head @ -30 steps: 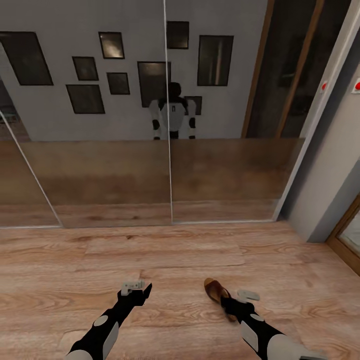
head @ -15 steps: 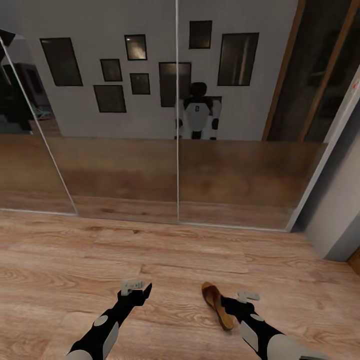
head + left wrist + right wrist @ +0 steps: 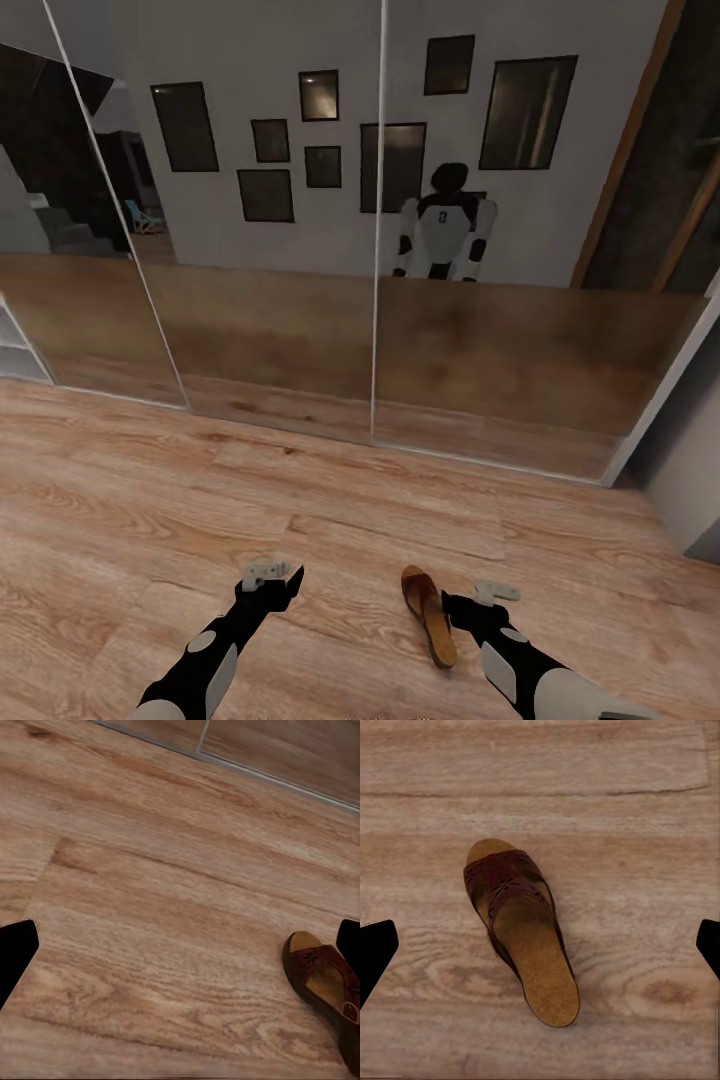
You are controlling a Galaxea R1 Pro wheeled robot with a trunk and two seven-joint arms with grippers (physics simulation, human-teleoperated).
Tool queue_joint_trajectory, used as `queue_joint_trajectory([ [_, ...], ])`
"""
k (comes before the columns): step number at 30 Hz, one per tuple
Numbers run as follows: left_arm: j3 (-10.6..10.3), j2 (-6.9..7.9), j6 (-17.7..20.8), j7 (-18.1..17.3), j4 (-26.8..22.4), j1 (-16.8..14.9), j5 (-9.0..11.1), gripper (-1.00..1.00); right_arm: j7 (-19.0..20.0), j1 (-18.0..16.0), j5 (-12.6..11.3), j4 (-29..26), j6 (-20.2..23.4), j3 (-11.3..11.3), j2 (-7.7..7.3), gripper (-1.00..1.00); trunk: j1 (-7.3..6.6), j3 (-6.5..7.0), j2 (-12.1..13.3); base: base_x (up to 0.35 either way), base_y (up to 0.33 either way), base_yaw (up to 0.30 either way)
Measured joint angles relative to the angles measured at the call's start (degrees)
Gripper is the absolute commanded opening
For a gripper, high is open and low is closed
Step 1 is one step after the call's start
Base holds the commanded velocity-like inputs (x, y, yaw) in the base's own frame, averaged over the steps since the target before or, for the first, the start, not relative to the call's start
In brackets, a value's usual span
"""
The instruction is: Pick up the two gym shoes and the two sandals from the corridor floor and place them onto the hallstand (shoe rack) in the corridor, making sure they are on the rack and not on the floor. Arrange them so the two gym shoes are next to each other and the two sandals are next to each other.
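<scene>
My right gripper [image 3: 540, 945] is spread wide above 1 sandal [image 3: 520, 928]. My left gripper [image 3: 180, 952] is spread too, bare floor [image 3: 150, 870] beneath, mirrored doors [image 3: 300, 250] ahead.

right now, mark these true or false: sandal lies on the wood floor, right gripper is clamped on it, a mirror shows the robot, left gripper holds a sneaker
1. The sandal lies on the wood floor. True.
2. The right gripper is clamped on the sandal. False: its fingers are spread wide, with the sandal between them on the floor.
3. The mirrored doors reflect the robot. True.
4. The left gripper holds a sneaker. False: it is open and empty.
</scene>
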Motion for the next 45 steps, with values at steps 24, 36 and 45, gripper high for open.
queue_joint_trajectory([
  [24, 0.0, -0.01, -0.1, 0.0, 0.0, 0.0, 0.0, 1.0, 0.0, 0.0, 0.1, 0.0, 0.0, 0.0, -0.01, 1.0, -0.01, -0.08, 0.0, -0.019, -0.065, 0.038],
  [36, 0.0, -0.01, -0.1, 0.0, 0.0, 0.0, 0.0, 1.0, 0.0, 0.0, 0.3, 0.0, 0.0, 0.0, 0.0, 1.0, -0.01, -0.08, 0.0, 0.0, 0.0, 0.134],
  [45, 0.0, -0.01, 0.0, 0.0, 0.0, 0.0, 0.0, 1.0, 0.0, 0.0, 0.4, -0.2, 0.0, 0.2, -0.01, 1.0, -0.01, -0.08, 0.0, 0.0, 0.0, 0.011],
])
